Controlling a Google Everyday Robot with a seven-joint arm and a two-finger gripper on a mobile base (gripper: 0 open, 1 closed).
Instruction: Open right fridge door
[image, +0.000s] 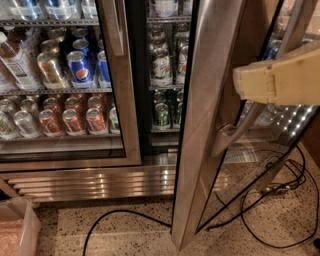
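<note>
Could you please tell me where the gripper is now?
The gripper is at the camera view's upper right, in front of the open right fridge door.

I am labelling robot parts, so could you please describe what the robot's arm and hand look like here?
The hand shows at the right edge, in front of the open right fridge door: a cream, blocky shell with a squared-off end, a vertical seam and a small notch. No cables, markings or sleeves show on it.
</note>
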